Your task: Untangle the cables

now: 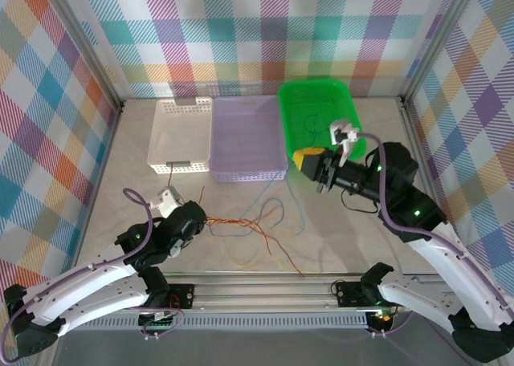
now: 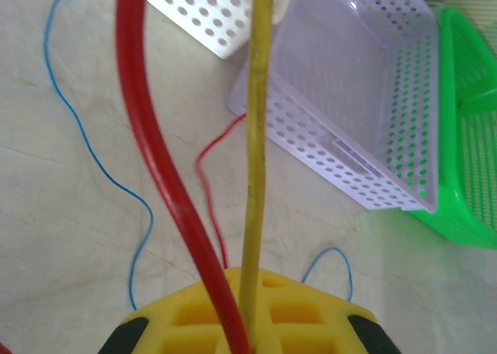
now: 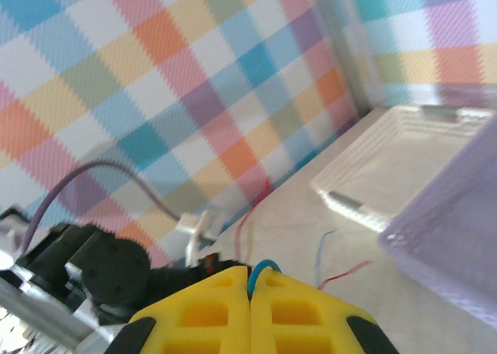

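**Desk:** Where are the cables right now?

**Me:** On my overhead feed the cables [image 1: 257, 231] lie in a loose tangle on the table [image 1: 120, 165]. They are between the two arms, on the near side of the baskets. Red and yellow strands fan out to the right from my left gripper [image 1: 203, 220], and blue loops lie nearer the right arm.

**Desk:** What does the left one have?

**Me:** Its jaws are clamped tight. My left wrist camera shows a red cable [image 2: 155, 160] and a yellow cable [image 2: 255, 137] coming up out of the yellow fingers [image 2: 303, 311], pinched side by side. Behind them a blue cable [image 2: 85, 137] curves flat on the table. The lilac basket [image 2: 373, 98] is beyond, with the white basket [image 2: 198, 16] to its left and the green basket [image 2: 466, 152] to its right.

**Desk:** And the right?

**Me:** My right gripper [image 1: 307, 161] sits at the near left corner of the green basket. Its fingers are pressed together too. On the right wrist camera a small bend of blue cable pokes out of the seam between them, so that strand is pinched. I can't tell which of the blue loops on the table it belongs to.
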Tool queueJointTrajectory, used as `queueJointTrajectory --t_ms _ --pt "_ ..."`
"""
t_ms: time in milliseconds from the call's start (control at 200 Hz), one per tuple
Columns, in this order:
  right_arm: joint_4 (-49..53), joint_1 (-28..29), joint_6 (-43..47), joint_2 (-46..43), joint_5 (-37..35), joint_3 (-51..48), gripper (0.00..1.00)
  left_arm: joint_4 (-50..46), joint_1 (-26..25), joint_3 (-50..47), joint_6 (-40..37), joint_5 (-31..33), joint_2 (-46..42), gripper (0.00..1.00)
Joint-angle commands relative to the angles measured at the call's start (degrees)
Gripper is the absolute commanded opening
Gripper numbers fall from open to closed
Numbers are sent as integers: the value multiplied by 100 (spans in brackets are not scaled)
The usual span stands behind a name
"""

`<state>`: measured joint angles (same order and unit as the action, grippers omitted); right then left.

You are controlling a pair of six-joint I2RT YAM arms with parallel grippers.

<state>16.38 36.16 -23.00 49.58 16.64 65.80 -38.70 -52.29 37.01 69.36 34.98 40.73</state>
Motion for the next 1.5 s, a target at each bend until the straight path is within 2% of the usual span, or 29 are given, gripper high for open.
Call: queueJointTrajectory --t_ms 0,335,465,590,860,1330,1495 --pt "661 -474 250 222 297 704 0 -291 370 95 -711 -215 -8 0" --pt "1795 -2092 202 904 129 2407 0 -448 1174 12 -1503 -422 -133 0" --pt "1999 -2579 102 1136 416 2820 0 -484 1474 -75 -1686 -524 -280 0" --pt "1976 -2605 53 1346 654 3071 0 -340 1707 -141 -1725 -781 -290 0" --pt "1966 -2605 211 2081 731 3275 0 -15 1749 129 -1636 -1080 -183 0" --pt "1289 -2649 417 3942 893 3858 0 134 1751 940 -1742 -1582 -434 0" --pt "1252 -2773 472 4601 746 4115 0 154 1749 1138 -1772 -1738 -434 0"
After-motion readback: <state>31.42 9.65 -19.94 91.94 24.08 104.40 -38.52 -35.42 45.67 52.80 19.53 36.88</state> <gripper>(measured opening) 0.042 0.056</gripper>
